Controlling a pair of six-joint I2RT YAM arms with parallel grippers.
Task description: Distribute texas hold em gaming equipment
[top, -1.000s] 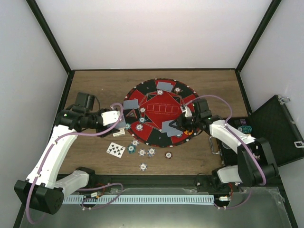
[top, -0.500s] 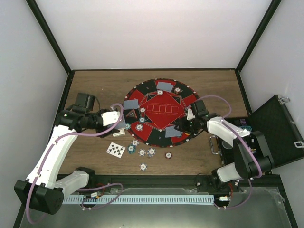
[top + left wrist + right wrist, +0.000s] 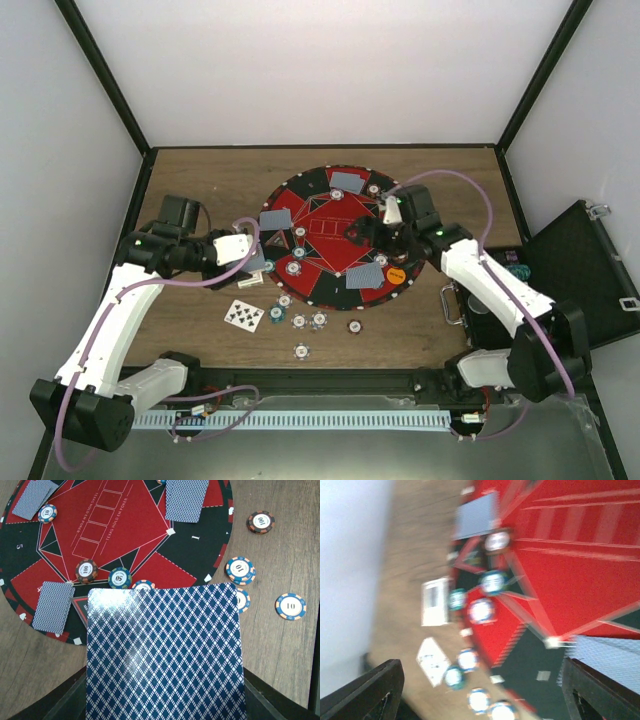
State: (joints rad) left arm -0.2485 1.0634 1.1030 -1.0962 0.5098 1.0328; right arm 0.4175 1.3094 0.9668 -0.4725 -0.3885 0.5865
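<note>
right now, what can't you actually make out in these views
Face of the held card: left wrist view shows only its patterned back, which also half covers one chip.
Values on the blurred chips: right wrist view, smeared by motion blur.
Rank of the face-up card: top view, too small to read.

The mat (image 3: 125, 530) reads "TEXAS HOLD EM"; the maroon chip (image 3: 260, 522) 100, teal chip (image 3: 119, 577) 50, blue chip (image 3: 240, 570) 10.
</note>
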